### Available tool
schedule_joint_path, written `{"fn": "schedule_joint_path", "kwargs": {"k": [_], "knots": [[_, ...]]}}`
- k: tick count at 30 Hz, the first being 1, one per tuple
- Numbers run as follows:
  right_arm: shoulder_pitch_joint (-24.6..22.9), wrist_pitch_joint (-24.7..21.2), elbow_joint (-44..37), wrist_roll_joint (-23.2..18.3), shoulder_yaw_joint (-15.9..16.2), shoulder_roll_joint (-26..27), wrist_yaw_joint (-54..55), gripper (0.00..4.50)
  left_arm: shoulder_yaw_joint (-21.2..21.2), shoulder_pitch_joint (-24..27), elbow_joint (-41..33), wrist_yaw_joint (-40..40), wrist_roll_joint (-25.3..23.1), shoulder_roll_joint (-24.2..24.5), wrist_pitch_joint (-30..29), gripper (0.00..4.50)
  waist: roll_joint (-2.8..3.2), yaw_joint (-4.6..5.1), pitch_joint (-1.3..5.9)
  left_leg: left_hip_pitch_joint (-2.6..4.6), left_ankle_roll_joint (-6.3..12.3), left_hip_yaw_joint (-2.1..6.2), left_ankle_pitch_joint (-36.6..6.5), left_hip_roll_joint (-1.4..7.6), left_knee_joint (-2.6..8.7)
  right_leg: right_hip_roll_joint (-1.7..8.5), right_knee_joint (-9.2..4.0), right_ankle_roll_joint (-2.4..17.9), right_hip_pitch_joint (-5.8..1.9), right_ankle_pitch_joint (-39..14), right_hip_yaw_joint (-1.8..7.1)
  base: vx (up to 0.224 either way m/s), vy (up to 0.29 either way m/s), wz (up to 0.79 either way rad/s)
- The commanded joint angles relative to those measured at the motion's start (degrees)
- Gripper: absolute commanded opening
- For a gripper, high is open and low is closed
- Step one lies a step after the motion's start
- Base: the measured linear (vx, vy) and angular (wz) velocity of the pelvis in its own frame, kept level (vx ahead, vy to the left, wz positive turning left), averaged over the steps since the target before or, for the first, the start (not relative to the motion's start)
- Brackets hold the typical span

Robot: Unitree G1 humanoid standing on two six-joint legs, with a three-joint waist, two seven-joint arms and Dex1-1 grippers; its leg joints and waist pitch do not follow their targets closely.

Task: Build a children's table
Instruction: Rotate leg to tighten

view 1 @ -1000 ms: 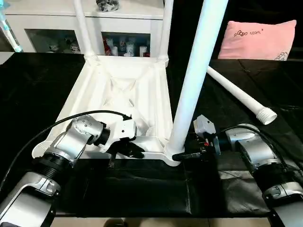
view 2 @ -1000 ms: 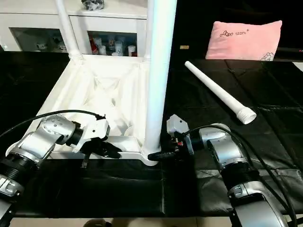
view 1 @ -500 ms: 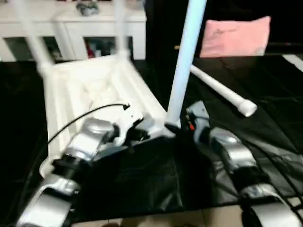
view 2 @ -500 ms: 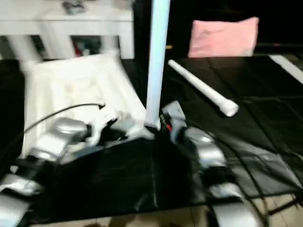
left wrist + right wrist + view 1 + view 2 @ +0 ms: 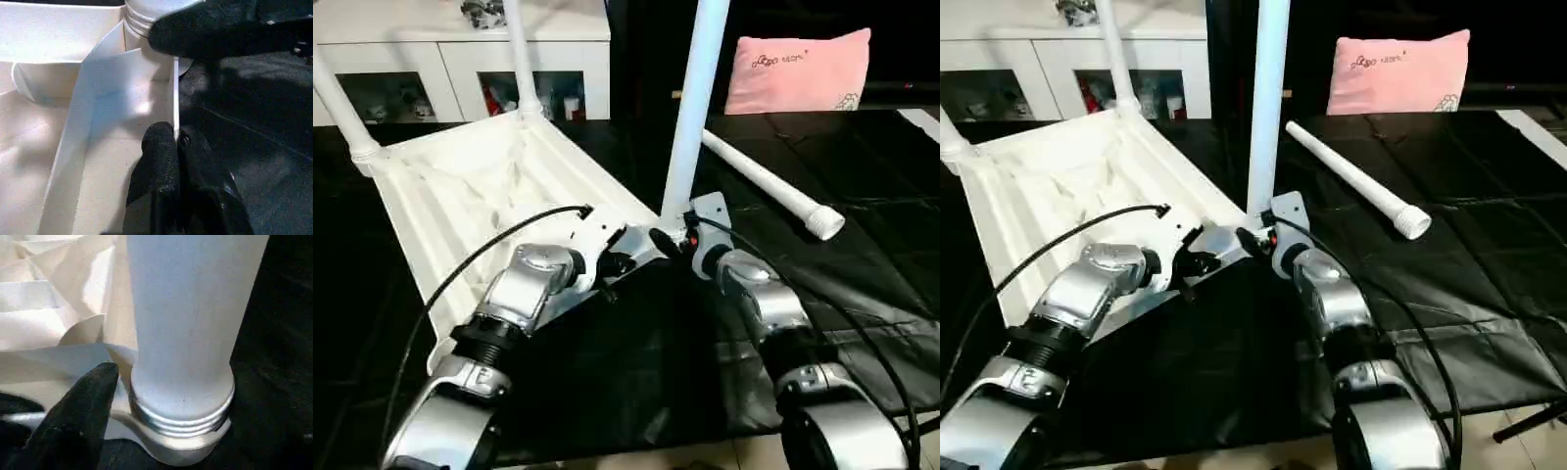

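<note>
left eye view | tabletop [image 5: 460, 196] lain upside down on black mat, left of centre | three legs seen standing in corner sockets, near-right leg [image 5: 693, 108] included | fourth leg [image 5: 764, 183] lain loose at right, still to be fitted | left gripper [image 5: 175, 147] clenched on tabletop's near rim | right gripper [image 5: 677, 240] at near-right leg's base, grip cannot be told

Lighting: even indoor light from above, moderately bright. White tabletop [image 5: 460, 186] and upright leg [image 5: 690, 108] near overexposure, ribs faint. Black table cover [image 5: 636, 382] dark, with soft grey sheen along its creases. Silver forearms show small highlights. Head views sharp throughout. Left wrist view: bluish shadow across the tabletop wall [image 5: 105, 88]; near fingers [image 5: 161, 166] soft. Right wrist view: the leg's threaded base [image 5: 181, 406] fairly crisp, near finger [image 5: 73, 416] blurred.
</note>
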State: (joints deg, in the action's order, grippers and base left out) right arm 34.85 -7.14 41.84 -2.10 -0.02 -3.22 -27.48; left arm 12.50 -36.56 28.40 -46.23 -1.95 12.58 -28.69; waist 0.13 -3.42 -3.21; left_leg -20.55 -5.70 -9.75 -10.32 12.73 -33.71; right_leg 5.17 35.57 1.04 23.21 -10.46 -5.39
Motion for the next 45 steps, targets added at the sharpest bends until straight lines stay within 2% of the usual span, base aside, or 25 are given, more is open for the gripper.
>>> {"fn": "schedule_joint_path", "kwargs": {"k": [1,7,8,10,13,14,17,20,24,27,28,32,33,35,36,40,42,45], "knots": [[-1.85,0.44,-1.22,-0.92,3.73,-0.04,-6.3,4.19,1.02,-0.67,-2.56,-3.06,0.43,1.15,3.94,0.0,0.28,-0.51,4.13,-0.09,2.44,-0.22,-9.54,0.05,3.73,2.71,-4.3,12.23,-3.48,-8.25,2.75,0.0,0.0,0.0],[-3.71,1.87,-5.13,-2.82,3.8,-5.44,-15.6,4.46,3.11,0.75,-3.97,-11.11,1.03,5.87,6.47,0.0,0.43,-0.65,4.19,0.03,2.91,-0.23,-10.45,0.29,3.75,2.72,-4.04,13.25,-3.63,-6.51,2.79,0.0,0.0,0.0],[-4.38,3.35,-6.97,-3.17,4.88,-9.07,-22.65,4.46,4.47,1.36,-4.41,-15.83,1.36,8.56,8.91,0.0,0.74,-0.88,4.19,0.2,2.79,-0.19,-10.44,0.24,3.72,2.63,-4.07,13.59,-3.58,-6.2,2.7,0.0,0.0,0.0],[-4.41,4.28,-7.8,-3.44,5.67,-11.88,-28.03,4.46,5.5,1.84,-4.82,-20.03,1.8,10.54,10.8,0.0,0.6,-1.21,4.22,0.18,3.22,-0.3,-10.37,0.38,3.65,2.68,-3.92,13.81,-3.61,-5.2,2.8,0.0,0.0,0.0],[-4.21,4.54,-7.99,-3.62,6.06,-13.4,-30.81,4.46,6.1,2.12,-5.1,-22.59,2.22,11.59,11.86,0.0,0.64,-2.08,4.17,0.33,3.31,-0.48,-9.81,0.48,3.61,2.62,-3.71,14.59,-3.44,-4.28,2.84,0.0,0.0,0.0],[-3.91,4.51,-7.98,-3.8,6.48,-14.64,-33.3,4.46,6.7,2.37,-5.64,-24.83,2.58,12.52,12.84,0.0,0.46,-2.28,4.16,0.27,3.22,-0.46,-9.95,0.5,3.65,2.67,-3.69,14.63,-3.5,-4.61,2.79,0.0,0.0,0.0],[-3.0,3.96,-8.07,-4.39,7.78,-17.39,-39.42,4.46,8.24,2.92,-7.22,-30.25,3.19,14.97,14.19,0.0,0.48,-2.99,4.27,0.54,2.88,-0.47,-10.34,0.69,3.61,2.78,-3.6,14.77,-3.34,-5.49,2.78,0.0,0.0,0.0],[-2.46,4.2,-7.87,-4.34,8.5,-18.24,-41.4,4.46,9.15,2.99,-7.47,-32.4,2.93,16.23,15.22,0.0,0.41,-3.32,4.2,0.43,3.14,-0.6,-10.12,0.71,3.55,2.65,-3.51,15.02,-3.18,-4.86,2.82,0.0,0.0,0.0],[-1.87,6.45,-7.37,-3.93,9.86,-18.71,-44.92,4.46,10.6,2.84,-7.01,-35.27,2.07,17.9,17.6,0.0,0.31,-3.5,4.22,0.33,2.54,-0.48,-10.63,0.69,3.63,2.93,-3.68,13.98,-3.27,-7.42,2.8,0.0,0.0,0.0],[-1.62,6.95,-7.1,-4.36,10.26,-18.64,-47.09,4.46,11.09,2.81,-6.9,-36.46,1.92,18.38,18.47,0.0,0.33,-3.54,4.23,0.27,2.52,-0.49,-10.18,0.7,3.61,2.86,-3.56,14.08,-3.28,-6.85,2.82,0.0,0.0,0.0],[-1.53,7.05,-6.97,-4.55,10.36,-18.59,-47.58,4.17,11.22,2.85,-6.95,-36.74,1.93,18.51,18.65,0.0,0.31,-3.57,4.27,0.22,2.56,-0.49,-9.87,0.69,3.59,2.83,-3.5,14.14,-3.3,-6.57,2.81,0.0,0.0,0.0],[-1.46,7.03,-6.69,-5.64,10.42,-18.13,-49.43,3.91,11.7,2.59,-6.69,-37.19,1.66,18.65,19.35,0.0,0.32,-3.7,4.34,0.18,2.64,-0.46,-9.43,0.68,3.54,2.82,-3.37,14.35,-3.36,-5.69,2.78,0.0,0.0,0.0],[-1.46,7.03,-6.69,-5.64,10.42,-18.13,-49.43,3.67,11.7,2.59,-6.69,-37.19,1.66,18.65,19.35,0.0,0.29,-3.72,4.34,0.15,2.67,-0.47,-9.24,0.64,3.51,2.82,-3.37,14.34,-3.38,-5.7,2.8,0.0,0.0,0.0],[-1.55,6.97,-6.78,-5.96,10.49,-18.04,-49.93,3.67,11.87,2.57,-6.76,-37.35,1.65,18.64,19.45,0.0,0.31,-3.77,4.36,0.17,2.68,-0.46,-9.14,0.66,3.5,2.82,-3.35,14.34,-3.37,-5.72,2.77,0.0,0.0,0.0],[-1.62,7.09,-6.81,-6.21,10.61,-17.99,-50.39,3.47,12.03,2.54,-6.78,-37.49,1.69,18.66,19.59,0.0,0.39,-3.81,4.37,0.13,2.69,-0.44,-9.23,0.66,3.48,2.84,-3.35,14.3,-3.4,-5.83,2.76,0.0,0.0,0.0],[-1.63,8.25,-6.37,-6.31,10.68,-17.83,-51.04,3.21,12.48,2.29,-6.42,-37.99,1.56,18.76,20.27,0.0,0.47,-4.06,4.42,0.24,2.56,-0.46,-9.37,0.72,3.47,2.82,-3.36,14.35,-3.3,-5.64,2.75,0.0,0.0,0.0],[-1.51,9.23,-5.85,-6.22,10.54,-17.73,-51.33,2.92,12.69,2.08,-6.01,-38.29,1.41,18.79,20.76,0.0,0.46,-4.12,4.42,0.24,2.48,-0.46,-9.44,0.67,3.46,2.77,-3.32,14.47,-3.31,-5.29,2.75,0.0,0.0,0.0],[-1.4,9.84,-5.47,-6.2,10.45,-17.67,-51.5,2.85,12.81,1.93,-5.7,-38.45,1.34,18.8,21.04,0.0,0.46,-4.12,4.41,0.22,2.43,-0.45,-9.71,0.66,3.48,2.81,-3.36,14.49,-3.33,-5.75,2.73,0.0,0.0,0.0]]}}
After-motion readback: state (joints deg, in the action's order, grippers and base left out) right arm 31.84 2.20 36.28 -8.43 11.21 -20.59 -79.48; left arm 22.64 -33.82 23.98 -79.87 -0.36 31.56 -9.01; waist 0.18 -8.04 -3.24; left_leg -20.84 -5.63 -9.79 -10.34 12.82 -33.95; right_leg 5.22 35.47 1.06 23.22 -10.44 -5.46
